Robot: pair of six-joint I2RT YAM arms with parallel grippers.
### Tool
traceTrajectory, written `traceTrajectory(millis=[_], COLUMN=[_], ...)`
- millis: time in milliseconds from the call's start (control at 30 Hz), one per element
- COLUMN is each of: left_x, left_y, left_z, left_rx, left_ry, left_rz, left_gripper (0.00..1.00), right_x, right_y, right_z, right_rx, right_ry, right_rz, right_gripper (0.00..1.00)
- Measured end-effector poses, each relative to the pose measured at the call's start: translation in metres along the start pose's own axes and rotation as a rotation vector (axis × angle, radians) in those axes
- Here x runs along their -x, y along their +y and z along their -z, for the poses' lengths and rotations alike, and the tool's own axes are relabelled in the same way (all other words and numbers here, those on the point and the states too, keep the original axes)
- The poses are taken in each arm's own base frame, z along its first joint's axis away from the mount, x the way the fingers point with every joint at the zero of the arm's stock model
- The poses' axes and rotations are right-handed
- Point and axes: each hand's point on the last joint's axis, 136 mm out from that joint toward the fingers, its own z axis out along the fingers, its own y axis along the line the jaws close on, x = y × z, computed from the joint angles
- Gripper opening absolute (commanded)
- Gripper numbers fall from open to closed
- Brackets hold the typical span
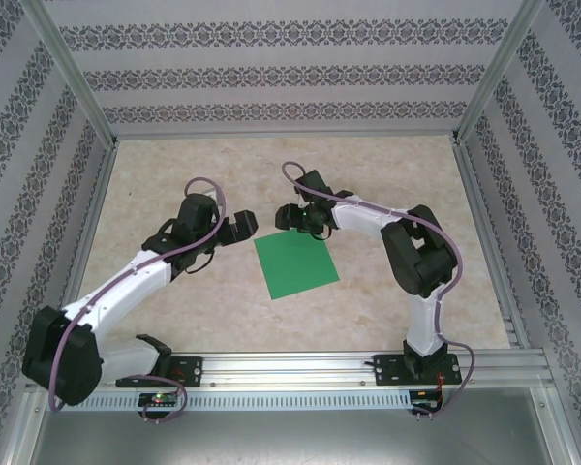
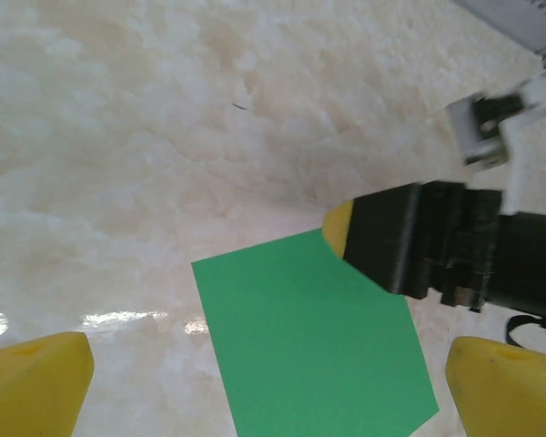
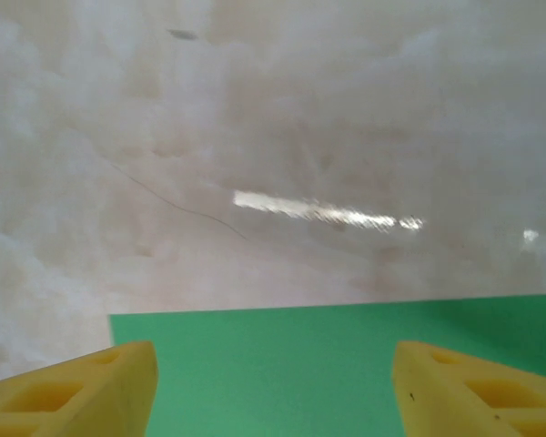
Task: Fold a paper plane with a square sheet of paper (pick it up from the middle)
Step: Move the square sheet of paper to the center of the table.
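The square sheet of paper (image 1: 295, 263) is bright green and lies flat and unfolded on the table between the two arms. My left gripper (image 1: 240, 231) hovers just off the sheet's far left corner. It is open, with its yellow fingertips (image 2: 36, 382) wide apart and the sheet (image 2: 309, 337) below them. My right gripper (image 1: 292, 219) is at the sheet's far edge with its jaws apart. Its fingertips (image 3: 73, 391) straddle the green paper (image 3: 346, 364) with nothing between them. Its black body with a yellow tip (image 2: 409, 237) covers the sheet's far corner. The paper plane is out of view.
The tabletop (image 1: 174, 174) is pale and marble-patterned, walled by patterned panels and aluminium posts. A metal rail (image 1: 300, 368) with both arm bases runs along the near edge.
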Motion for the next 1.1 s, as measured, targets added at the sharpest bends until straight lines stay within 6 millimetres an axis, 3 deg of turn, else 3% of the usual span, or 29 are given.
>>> traceTrajectory(millis=[167, 367, 533, 667, 867, 967, 1100], left_x=[-0.003, 0.000, -0.001, -0.010, -0.019, -0.018, -0.013], left_y=[0.015, 0.019, 0.012, 0.007, 0.007, 0.006, 0.001], left_z=[0.009, 0.011, -0.002, -0.017, -0.025, -0.025, -0.027], left_rx=[0.029, 0.031, 0.004, -0.029, -0.036, -0.037, -0.045], left_ry=[-0.052, -0.102, -0.071, -0.007, 0.037, 0.037, 0.036], left_rz=[-0.001, -0.007, -0.018, -0.017, -0.015, -0.015, -0.021], left_gripper=[1.00, 1.00, 1.00, 1.00, 1.00, 1.00, 1.00], right_x=[-0.014, -0.043, -0.071, -0.066, -0.036, -0.044, -0.065], right_y=[-0.014, -0.044, -0.055, -0.051, -0.029, -0.031, -0.050], right_z=[-0.005, 0.019, 0.040, 0.050, 0.088, 0.092, 0.079], right_rx=[-0.030, -0.104, -0.123, -0.157, -0.219, -0.226, -0.272], right_ry=[0.019, -0.024, -0.052, -0.044, -0.125, -0.123, -0.071], right_rz=[-0.016, -0.114, -0.157, -0.123, -0.081, -0.104, -0.149], right_gripper=[0.69, 0.69, 0.71, 0.73, 0.75, 0.74, 0.74])
